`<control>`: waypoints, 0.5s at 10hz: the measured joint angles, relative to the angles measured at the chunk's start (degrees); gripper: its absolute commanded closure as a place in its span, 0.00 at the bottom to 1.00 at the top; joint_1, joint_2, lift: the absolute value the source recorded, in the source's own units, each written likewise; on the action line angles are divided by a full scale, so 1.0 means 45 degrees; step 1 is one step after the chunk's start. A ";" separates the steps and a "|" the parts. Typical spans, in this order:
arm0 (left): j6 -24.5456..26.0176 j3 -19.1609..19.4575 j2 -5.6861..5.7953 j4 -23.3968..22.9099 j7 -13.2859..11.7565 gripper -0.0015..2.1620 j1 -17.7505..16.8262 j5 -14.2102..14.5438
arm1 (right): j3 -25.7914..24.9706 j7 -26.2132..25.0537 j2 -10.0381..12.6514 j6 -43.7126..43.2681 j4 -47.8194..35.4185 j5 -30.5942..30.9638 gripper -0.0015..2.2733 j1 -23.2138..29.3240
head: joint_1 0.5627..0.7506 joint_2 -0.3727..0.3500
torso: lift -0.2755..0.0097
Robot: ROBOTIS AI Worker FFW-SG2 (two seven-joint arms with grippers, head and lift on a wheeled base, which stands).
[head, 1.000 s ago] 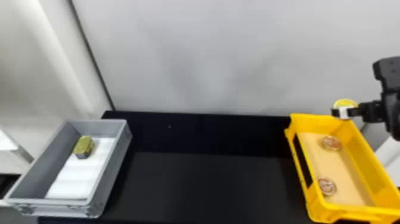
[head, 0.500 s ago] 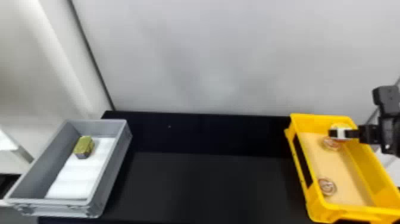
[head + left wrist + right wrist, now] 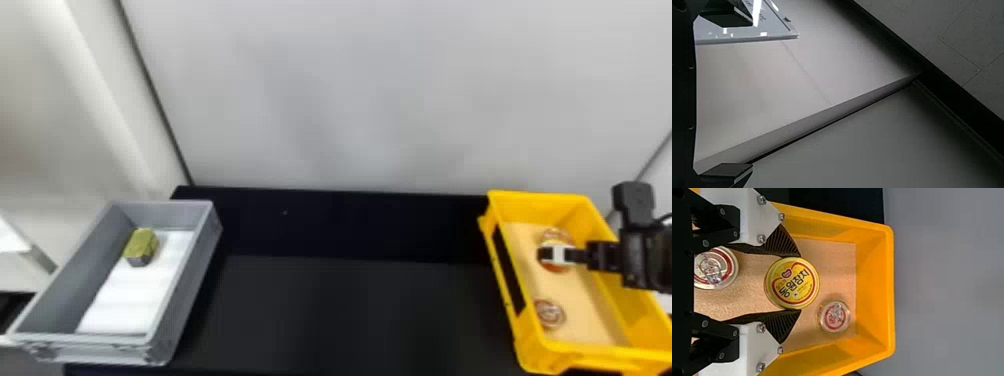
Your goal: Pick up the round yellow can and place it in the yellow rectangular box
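Over the back half of the yellow box, my right gripper comes in from the right side. The right wrist view has this right gripper shut on the round yellow can, a ribbed black finger pressed to each side and the printed lid facing the camera. The can is inside the box's outline; whether it touches the tan floor, I cannot tell. In the left wrist view my left gripper is open, its fingers wide apart with nothing between them, off by a pale wall.
Two clear-lidded tins lie on the box floor, one at the back and one nearer the front. A grey box at the left holds a green-gold block. The black table spans between both boxes.
My right gripper has come down and toward the robot with the yellow can, from above the yellow box's back edge to low over its floor. Boxes, tins and block have not moved.
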 measured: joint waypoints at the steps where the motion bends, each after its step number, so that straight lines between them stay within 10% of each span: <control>1: -0.0026 0.0012 -0.0015 0.0001 0.0000 0.00 0.0026 0.0000 | 0.0030 -0.0020 0.0000 -0.0177 0.0360 -0.0147 0.26 0.0014 | 0.70 0.59 | 0.96; 5: -0.0104 0.0002 -0.0067 0.0007 0.0000 0.00 0.0055 0.0000 | 0.0116 -0.0115 -0.0031 -0.0930 0.1603 -0.0493 0.27 0.0010 | 0.70 0.59 | 0.96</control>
